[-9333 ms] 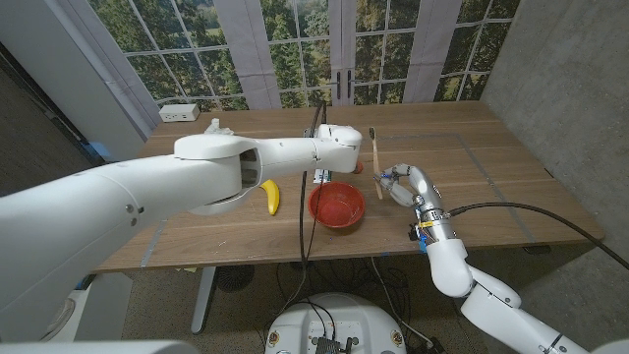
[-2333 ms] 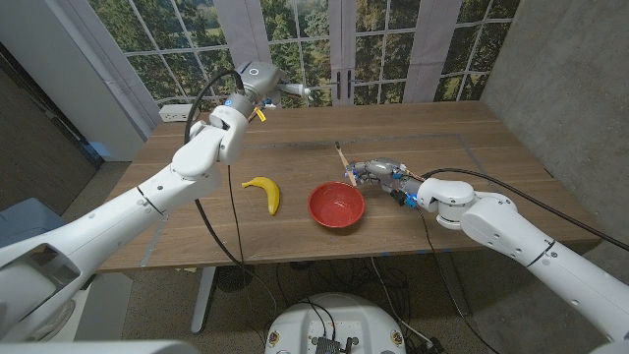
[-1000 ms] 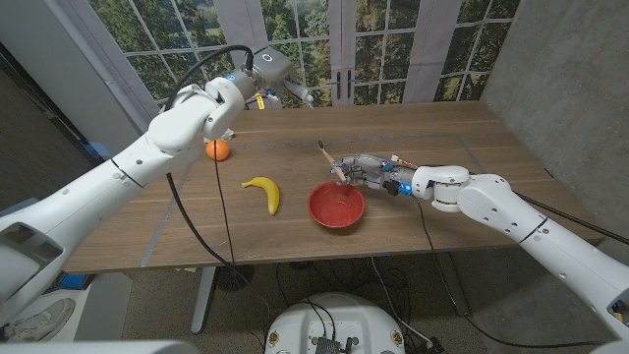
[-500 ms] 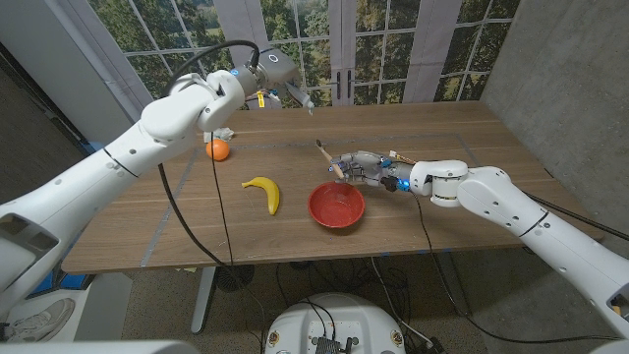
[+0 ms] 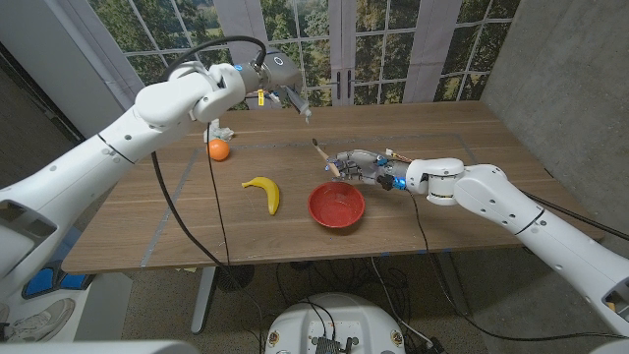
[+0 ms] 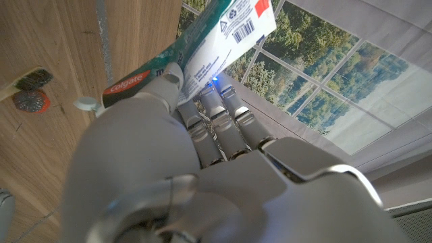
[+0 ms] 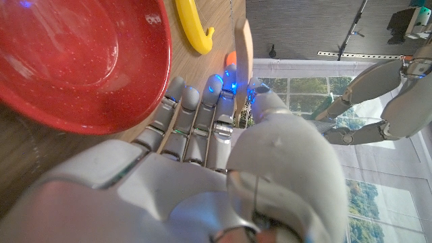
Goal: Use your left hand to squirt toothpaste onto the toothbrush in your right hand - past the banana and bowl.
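L hand (image 5: 285, 95) is raised over the far-left part of the wooden table (image 5: 462, 147), fingers wrapped round a Colgate toothpaste tube (image 5: 300, 105). In the left wrist view the hand (image 6: 175, 142) clamps the tube (image 6: 202, 54) between thumb and the other fingers; tube's white cap end (image 6: 84, 103) points at the table surface, flat crimped end w/ barcode sticks out the other way. In the head view the tube's nozzle end angles down and toward the R hand, still well apart from it.

R hand (image 5: 362, 167) sits just beyond the red bowl (image 5: 336, 205), near its far rim, holding a wooden-handled toothbrush (image 5: 324, 157) that tilts up and away toward the L side; brush head (image 5: 315, 143) is at the upper end, clear of the table. Right wrist view: hand (image 7: 223, 148) w/ fingers curled along the handle (image 7: 243, 54), thumb closing it in; red bowl (image 7: 74, 61) just beside the fingers, banana (image 7: 192, 27) past it.

Banana (image 5: 265, 192) lies on the table left of the bowl, near it but not touching. An orange (image 5: 217, 149) sits farther back on the left, under the L arm. A white power strip (image 5: 179, 112) rests at the table's far-left corner. Tube and brush head are apart, w/ open table between them; whether any paste is on the bristles is too small to tell.
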Tool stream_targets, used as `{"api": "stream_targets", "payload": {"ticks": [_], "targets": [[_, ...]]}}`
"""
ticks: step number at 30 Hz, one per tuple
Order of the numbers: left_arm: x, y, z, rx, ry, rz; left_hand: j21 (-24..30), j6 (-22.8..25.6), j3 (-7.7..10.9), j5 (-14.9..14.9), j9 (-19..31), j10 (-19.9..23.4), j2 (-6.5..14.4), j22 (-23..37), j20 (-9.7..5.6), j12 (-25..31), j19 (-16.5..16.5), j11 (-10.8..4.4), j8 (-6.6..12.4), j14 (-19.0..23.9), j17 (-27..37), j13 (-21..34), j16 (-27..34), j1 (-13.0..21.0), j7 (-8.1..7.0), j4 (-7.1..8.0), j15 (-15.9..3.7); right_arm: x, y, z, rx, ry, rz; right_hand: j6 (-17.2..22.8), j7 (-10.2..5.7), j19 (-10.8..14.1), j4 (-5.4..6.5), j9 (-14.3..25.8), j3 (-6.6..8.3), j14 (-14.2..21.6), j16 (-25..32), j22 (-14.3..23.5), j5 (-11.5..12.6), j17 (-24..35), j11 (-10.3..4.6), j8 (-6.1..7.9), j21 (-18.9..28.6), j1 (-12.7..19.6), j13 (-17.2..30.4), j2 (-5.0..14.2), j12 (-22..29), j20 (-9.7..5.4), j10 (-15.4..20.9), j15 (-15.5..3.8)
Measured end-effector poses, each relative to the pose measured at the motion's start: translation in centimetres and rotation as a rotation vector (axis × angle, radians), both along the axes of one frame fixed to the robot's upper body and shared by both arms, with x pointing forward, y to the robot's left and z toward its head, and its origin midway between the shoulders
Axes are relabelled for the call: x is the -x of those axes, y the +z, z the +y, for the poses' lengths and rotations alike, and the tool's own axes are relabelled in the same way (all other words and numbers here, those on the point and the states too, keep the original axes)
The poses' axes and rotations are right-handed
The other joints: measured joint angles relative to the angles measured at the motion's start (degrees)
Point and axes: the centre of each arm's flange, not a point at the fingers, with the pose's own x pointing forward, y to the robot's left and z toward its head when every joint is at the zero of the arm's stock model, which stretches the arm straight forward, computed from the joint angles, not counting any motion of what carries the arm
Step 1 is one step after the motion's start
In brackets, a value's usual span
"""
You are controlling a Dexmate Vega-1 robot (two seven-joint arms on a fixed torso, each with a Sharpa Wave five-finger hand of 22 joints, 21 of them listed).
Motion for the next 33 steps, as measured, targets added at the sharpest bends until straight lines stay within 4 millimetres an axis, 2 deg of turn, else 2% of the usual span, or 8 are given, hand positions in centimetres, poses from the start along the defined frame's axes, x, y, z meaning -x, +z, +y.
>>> {"api": "stream_targets", "payload": {"ticks": [11,18,19,33], "targets": [[-0.2,0.5,-0.6,-0.085,0.025,0.029,0.2,0.0,0.00,0.0,0.0,0.3,0.1,-0.2,0.00,0.0,0.0,0.32,0.00,0.0,0.0,0.0,0.0,0.1,0.00,-0.01,0.00,0.2,0.4,0.6,0.015,-0.018,-0.032,0.3,0.31,0.0,-0.01,0.1,-0.01,0.0,0.2,0.0,0.4,0.1,0.20,-0.46,0.4,0.5,-0.1,-0.52,0.0,0.00,-0.2,0.00],[-0.1,1.4,-0.8,-0.084,0.025,0.017,0.4,0.0,-0.47,0.0,0.0,0.5,0.1,-0.2,-0.11,-0.2,-0.1,0.11,0.00,0.0,0.0,0.0,0.0,0.1,0.00,0.00,0.00,-0.1,0.5,0.2,0.026,-0.052,-0.053,0.3,0.31,-0.2,-0.06,0.3,-0.07,0.0,0.2,0.0,0.9,0.0,0.20,-0.47,0.4,0.5,-0.3,-0.52,0.0,-0.21,-0.2,0.00],[-0.4,0.8,-1.0,-0.135,0.048,0.040,0.4,0.0,-0.47,0.0,0.0,0.5,0.1,-0.1,-0.11,-0.2,-0.1,0.11,0.00,0.0,0.0,0.0,0.0,0.1,-0.01,0.00,0.00,0.7,0.6,1.1,0.035,-0.032,-0.070,0.3,0.31,-0.2,-0.06,0.3,-0.07,0.0,0.2,0.0,0.9,0.1,0.20,-0.48,0.4,0.5,-0.3,-0.52,0.0,-0.21,-0.2,0.00],[-0.5,0.9,-1.8,-0.190,0.066,0.076,1.0,0.7,-0.94,0.0,0.0,1.0,0.1,-0.1,0.20,-0.2,-0.4,0.36,0.21,0.2,0.0,0.0,0.0,0.7,-0.30,-0.01,0.02,1.9,0.8,1.8,0.072,-0.072,-0.143,0.3,0.31,-0.4,-0.07,0.6,-0.08,0.0,0.2,0.0,1.3,0.2,0.20,-0.90,0.8,0.5,-0.3,-0.52,0.5,0.00,-0.2,0.00]]}}
